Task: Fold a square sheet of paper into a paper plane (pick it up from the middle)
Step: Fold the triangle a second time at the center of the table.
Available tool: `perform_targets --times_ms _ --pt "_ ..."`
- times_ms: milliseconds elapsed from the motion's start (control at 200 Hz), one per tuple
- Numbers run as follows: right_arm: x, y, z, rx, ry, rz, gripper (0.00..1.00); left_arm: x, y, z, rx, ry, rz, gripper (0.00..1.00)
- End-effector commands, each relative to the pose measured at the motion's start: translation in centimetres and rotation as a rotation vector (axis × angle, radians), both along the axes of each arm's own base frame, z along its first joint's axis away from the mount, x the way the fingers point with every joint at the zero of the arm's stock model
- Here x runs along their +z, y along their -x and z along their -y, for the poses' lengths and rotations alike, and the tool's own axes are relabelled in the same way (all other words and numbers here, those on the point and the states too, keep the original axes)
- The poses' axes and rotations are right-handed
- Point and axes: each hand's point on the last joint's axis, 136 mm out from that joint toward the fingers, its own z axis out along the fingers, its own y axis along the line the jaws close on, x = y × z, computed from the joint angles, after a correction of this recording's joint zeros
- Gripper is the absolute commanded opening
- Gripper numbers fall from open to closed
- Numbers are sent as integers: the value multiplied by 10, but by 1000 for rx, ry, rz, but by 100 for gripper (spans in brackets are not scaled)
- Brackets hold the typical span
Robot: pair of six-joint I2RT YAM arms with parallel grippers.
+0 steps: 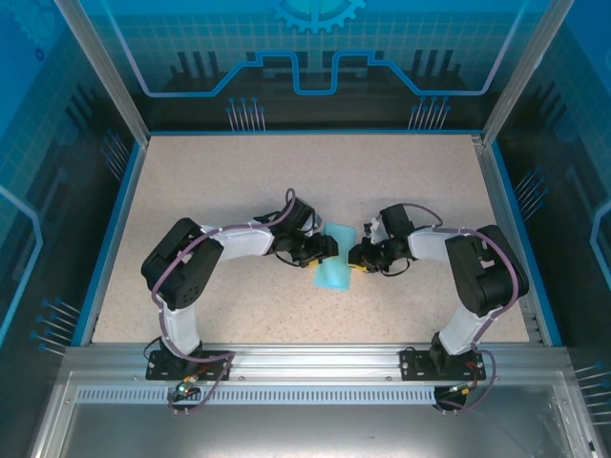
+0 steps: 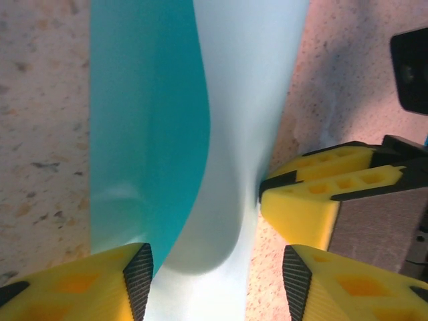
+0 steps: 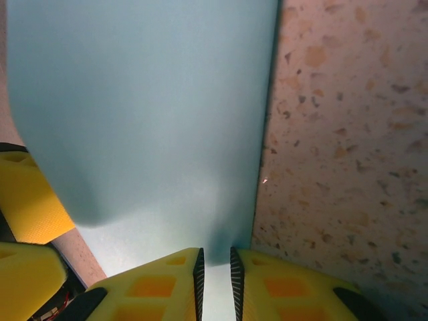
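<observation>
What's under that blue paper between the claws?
The speckled table shows all around the blue paper, which curls partly up off it. Whatever lies beneath the flat part is covered.

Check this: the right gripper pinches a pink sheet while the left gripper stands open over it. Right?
No: the sheet is turquoise, not pink, as the right wrist view shows. The right gripper isn't pinching it, its fingers slightly apart; the left gripper stands open.

My hand [image 2: 217, 281] is open, its fingers [image 2: 137, 277] either side of the paper [image 2: 241, 100], which lies curled on the surface [image 2: 40, 134]. The other hand [image 2: 264, 194] is at the paper's right edge, its fingers slightly apart.
</observation>
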Motion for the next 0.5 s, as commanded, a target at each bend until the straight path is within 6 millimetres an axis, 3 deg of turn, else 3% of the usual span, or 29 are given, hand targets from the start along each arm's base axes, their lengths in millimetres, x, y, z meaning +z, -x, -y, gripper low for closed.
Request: perform_targets --times_ms 0,250,495 --pt "-10 13 13 -14 43 -54 21 14 -8 7 -7 82 28 62" --pt "-7 11 12 -15 37 -45 21 17 -29 11 -32 128 47 63" --pt "14 3 4 4 -14 20 26 17 -14 13 -24 181 -16 58"
